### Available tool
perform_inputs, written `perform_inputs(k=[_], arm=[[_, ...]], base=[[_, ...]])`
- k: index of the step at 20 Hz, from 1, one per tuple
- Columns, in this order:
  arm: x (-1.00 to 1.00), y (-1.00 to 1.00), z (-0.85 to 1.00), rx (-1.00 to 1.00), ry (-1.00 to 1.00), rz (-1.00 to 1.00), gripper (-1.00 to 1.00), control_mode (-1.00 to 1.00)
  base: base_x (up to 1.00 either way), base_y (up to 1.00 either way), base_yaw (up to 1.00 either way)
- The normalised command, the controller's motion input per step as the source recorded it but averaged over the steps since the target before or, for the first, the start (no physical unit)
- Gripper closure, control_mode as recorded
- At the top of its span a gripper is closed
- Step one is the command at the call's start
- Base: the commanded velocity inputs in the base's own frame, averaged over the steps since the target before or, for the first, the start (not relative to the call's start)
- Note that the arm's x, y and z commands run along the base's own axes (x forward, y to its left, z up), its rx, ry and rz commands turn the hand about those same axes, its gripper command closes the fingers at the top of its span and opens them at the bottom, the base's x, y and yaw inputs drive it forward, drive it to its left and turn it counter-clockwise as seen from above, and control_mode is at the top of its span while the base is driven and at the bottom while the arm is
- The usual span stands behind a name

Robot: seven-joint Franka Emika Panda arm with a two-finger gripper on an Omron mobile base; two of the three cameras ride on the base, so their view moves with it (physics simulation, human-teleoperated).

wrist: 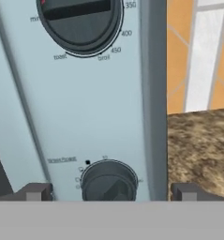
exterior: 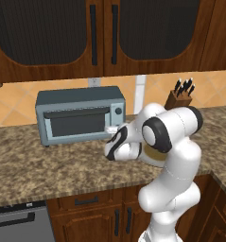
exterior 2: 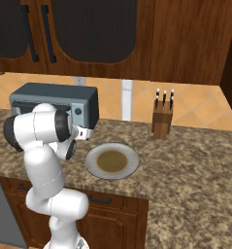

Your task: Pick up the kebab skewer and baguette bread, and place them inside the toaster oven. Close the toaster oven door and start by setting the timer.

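The blue-grey toaster oven [exterior: 79,116] [exterior 2: 54,102] stands on the counter at the wall. Its door [exterior: 76,124] with the dark window stands upright against the front. My gripper [exterior: 112,128] [exterior 2: 86,132] [wrist: 111,191] is open, right at the oven's control panel. In the hand view the lower round knob [wrist: 108,183] sits between my two fingertips [wrist: 36,191], with a gap on each side. The upper knob [wrist: 80,21], with temperature marks and a red mark, is above it. The kebab skewer and the baguette bread are out of view.
A grey plate [exterior 2: 91,163] with a brownish centre lies on the granite counter just right of the oven, partly behind my arm in the left base view. A wooden knife block [exterior 2: 162,121] [exterior: 178,97] stands farther right. Wall cabinets hang overhead.
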Motion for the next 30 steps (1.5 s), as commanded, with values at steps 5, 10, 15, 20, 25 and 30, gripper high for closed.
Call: perform_inputs(k=[5, 10, 15, 20, 25, 30], arm=[[0.04, 0.0, 0.0, 0.0, 0.0, 0.0, -1.0, -1.0], [0.0, 0.0, 0.0, 0.0, 0.0, 0.0, -1.0, -1.0], [0.0, 0.0, 0.0, 0.0, 0.0, 0.0, -1.0, -1.0], [0.0, 0.0, 0.0, 0.0, 0.0, 0.0, -1.0, -1.0], [0.0, 0.0, 0.0, 0.0, 0.0, 0.0, 1.0, -1.0], [0.0, 0.0, 0.0, 0.0, 0.0, 0.0, 1.0, -1.0]], base=[[0.0, 0.0, 0.0], [0.0, 0.0, 0.0], [0.0, 0.0, 0.0], [0.0, 0.0, 0.0], [0.0, 0.0, 0.0], [0.0, 0.0, 0.0]])
